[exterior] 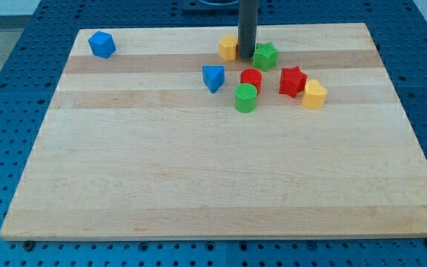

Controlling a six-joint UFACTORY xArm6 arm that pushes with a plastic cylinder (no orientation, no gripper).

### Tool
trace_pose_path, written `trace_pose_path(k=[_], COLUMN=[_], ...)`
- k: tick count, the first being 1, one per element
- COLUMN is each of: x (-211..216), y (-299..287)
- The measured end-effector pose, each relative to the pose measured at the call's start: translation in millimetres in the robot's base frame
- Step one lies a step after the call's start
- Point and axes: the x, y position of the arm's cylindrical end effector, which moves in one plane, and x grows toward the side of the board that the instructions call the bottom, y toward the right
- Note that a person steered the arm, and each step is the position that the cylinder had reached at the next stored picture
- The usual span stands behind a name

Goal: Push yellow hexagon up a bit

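The yellow hexagon (228, 47) lies near the view's top edge of the wooden board (221, 170), just right of centre. My tip (245, 57) stands right beside it, at its right side, between it and the green star (265, 55). The rod rises straight up out of the view's top. Whether the tip touches the hexagon I cannot tell.
A blue triangle-like block (213, 77), a red cylinder (251, 78), a green cylinder (245, 98), a red star (292, 81) and a yellow block (314, 94) cluster below the tip. A blue cube (101, 44) sits at the top left.
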Motion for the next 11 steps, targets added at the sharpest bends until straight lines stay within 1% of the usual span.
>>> trace_pose_path(k=[1, 2, 3, 4, 6, 8, 11], x=[8, 28, 29, 29, 25, 7, 4], y=[0, -9, -35, -46, -24, -24, -24])
